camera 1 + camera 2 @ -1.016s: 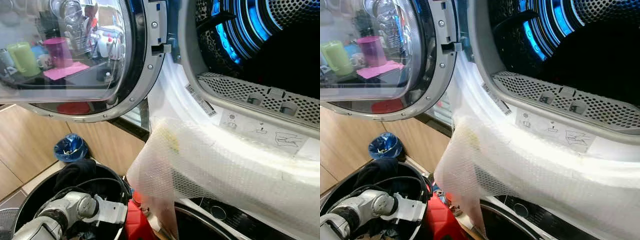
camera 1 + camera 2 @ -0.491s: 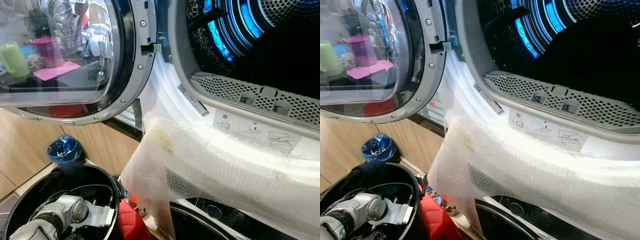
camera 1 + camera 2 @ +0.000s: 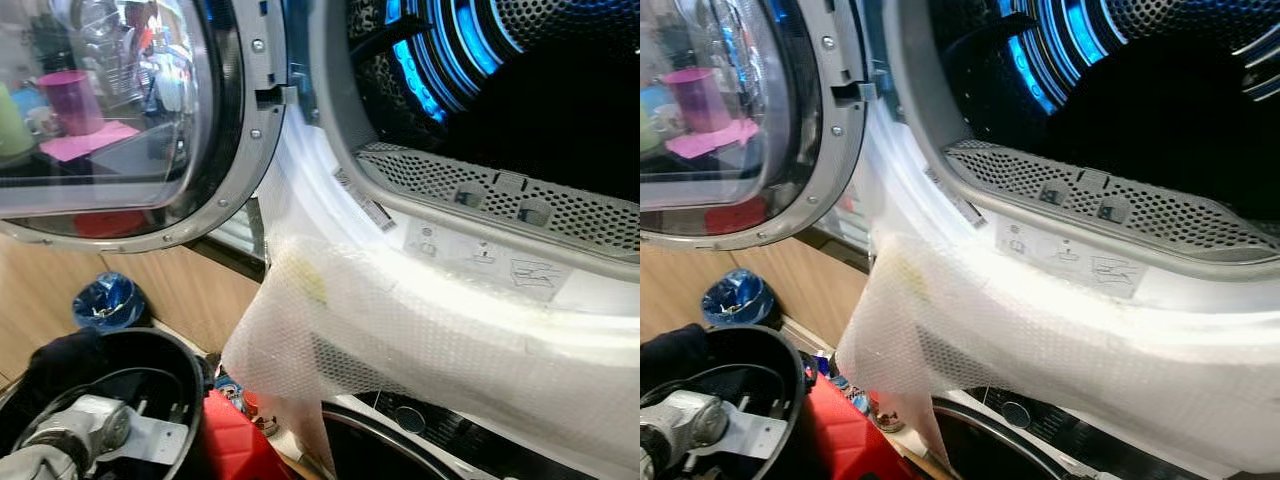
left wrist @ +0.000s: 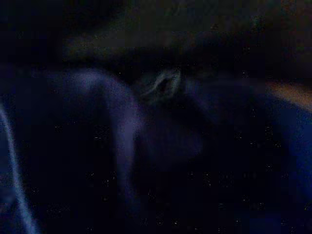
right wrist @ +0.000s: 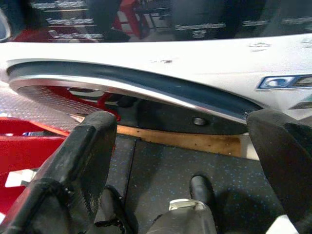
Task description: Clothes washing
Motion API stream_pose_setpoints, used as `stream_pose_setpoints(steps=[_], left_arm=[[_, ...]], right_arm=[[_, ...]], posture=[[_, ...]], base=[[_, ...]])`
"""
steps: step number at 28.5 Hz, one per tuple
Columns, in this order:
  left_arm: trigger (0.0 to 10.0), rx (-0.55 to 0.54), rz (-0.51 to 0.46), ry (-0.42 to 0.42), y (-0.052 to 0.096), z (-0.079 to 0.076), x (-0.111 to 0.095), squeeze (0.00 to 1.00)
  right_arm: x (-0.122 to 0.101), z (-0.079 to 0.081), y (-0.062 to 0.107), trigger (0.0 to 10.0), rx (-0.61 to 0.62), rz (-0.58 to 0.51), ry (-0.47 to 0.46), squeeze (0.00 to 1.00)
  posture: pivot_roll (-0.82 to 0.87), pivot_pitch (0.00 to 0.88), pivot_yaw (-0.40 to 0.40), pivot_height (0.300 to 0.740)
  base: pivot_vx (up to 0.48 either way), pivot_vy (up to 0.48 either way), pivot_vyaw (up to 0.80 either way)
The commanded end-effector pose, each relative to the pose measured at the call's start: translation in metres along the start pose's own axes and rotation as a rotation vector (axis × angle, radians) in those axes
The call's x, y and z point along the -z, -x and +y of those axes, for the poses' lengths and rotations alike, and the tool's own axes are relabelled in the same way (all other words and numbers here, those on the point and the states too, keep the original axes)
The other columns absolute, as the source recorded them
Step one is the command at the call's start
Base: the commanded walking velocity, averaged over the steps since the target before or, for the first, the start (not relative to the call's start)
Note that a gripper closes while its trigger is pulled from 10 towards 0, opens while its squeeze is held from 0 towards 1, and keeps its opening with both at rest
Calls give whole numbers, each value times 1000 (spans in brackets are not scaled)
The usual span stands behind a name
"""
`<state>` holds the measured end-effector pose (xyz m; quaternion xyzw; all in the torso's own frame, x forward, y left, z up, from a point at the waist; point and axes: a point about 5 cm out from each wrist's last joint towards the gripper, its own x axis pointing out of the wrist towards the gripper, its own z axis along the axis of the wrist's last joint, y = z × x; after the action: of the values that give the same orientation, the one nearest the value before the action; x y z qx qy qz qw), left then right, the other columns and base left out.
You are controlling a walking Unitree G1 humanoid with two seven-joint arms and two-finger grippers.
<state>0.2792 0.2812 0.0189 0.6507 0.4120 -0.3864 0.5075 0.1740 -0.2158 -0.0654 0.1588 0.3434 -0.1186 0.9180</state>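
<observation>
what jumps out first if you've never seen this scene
The open drum, lit blue inside, fills the upper right, with its round glass door swung open to the left. A sheet of bubble wrap drapes over the white front below the drum's rim. Bottom left, the left arm reaches into a black laundry basket.

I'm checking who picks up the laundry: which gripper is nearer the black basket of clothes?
Left. The left arm reaches down into the black basket, its wrist view dark with cloth. The right gripper hangs open, apart from it, before the lower machine's door.
</observation>
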Motion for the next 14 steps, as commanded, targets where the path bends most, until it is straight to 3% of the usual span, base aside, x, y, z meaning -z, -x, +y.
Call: stream_pose_setpoints(steps=[1,8,12,14], left_arm=[[0,55,126,7,3,-17,31,0],[0,10,218,38,13,-16,57,0],[0,-84,203,61,15,-3,55,0],[0,-197,145,80,17,15,42,0]], right_arm=[[2,-3,2,10000,14,8,-15,0],[0,-2,0,10000,18,5,-18,0],[-2,-2,0,10000,27,-3,-19,0],[-2,-2,-1,10000,32,-5,-20,0]], posture=[[-27,59,52,740],[-8,60,51,740],[-7,59,52,740],[-8,58,52,740]], base=[[0,0,0],[0,0,0],[0,0,0],[0,0,0]])
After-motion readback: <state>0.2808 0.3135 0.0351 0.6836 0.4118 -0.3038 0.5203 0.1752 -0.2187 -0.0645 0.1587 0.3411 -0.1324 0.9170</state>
